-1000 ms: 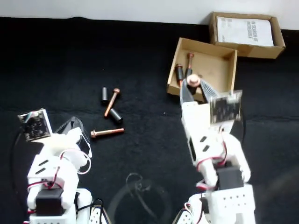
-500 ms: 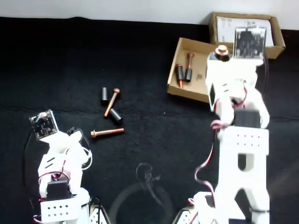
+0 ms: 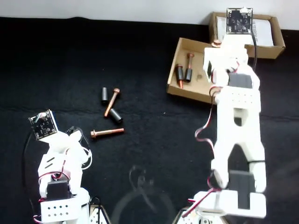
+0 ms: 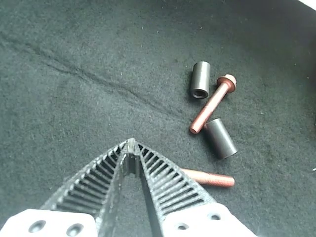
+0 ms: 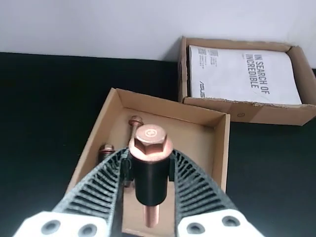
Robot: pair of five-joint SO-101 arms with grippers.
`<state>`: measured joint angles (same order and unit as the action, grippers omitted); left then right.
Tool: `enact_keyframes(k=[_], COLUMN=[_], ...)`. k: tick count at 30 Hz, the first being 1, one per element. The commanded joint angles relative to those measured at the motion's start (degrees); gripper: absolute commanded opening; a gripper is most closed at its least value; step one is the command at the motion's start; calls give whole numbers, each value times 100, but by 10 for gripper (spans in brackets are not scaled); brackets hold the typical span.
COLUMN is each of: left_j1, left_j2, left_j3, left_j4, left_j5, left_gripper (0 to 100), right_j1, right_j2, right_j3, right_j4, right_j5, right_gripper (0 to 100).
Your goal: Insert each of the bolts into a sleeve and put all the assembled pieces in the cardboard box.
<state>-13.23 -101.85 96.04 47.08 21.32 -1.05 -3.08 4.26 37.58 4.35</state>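
My right gripper (image 5: 149, 163) is shut on a black sleeve with a copper bolt (image 5: 150, 170) through it, held upright above the open cardboard box (image 5: 203, 143). In the high view that gripper (image 3: 216, 50) hangs over the box (image 3: 180, 91). Two assembled pieces (image 3: 184, 72) lie in the box's left part. Two loose copper bolts (image 3: 112, 102) (image 3: 107, 133) and two black sleeves (image 3: 104, 95) (image 3: 116, 115) lie on the black mat. My left gripper (image 4: 131, 144) is shut and empty, low over the mat, short of the nearest bolt (image 4: 207, 177).
A second cardboard box (image 3: 271, 50) holding a printed sheet stands behind the first, by the white wall. The right arm (image 3: 236, 121) stretches tall across the mat's right side. A black mat (image 3: 56, 60) covers the table.
The right arm dipped and stretched forward, carrying the sleeved bolt from the box's near edge to above its far side. The left arm moved down toward the mat.
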Motion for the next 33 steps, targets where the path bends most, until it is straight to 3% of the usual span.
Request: enact_keyframes(k=[1, 12, 18, 33], left_j1=[-40, -40, -40, -48], left_j2=[-101, -101, -101, -101], left_j3=[110, 110, 110, 110], left_j4=[-88, -88, -88, -88], left_j5=[35, 26, 26, 26], left_gripper=[13, 13, 13, 13], right_j1=[145, 312, 312, 101], right_j2=[462, 2826, 4066, 6527], right_j3=[-796, -3635, -5103, -7108], right_j4=[224, 2088, 2862, 3319], right_j5=[26, 97, 730, 1196], right_gripper=[9, 12, 12, 12])
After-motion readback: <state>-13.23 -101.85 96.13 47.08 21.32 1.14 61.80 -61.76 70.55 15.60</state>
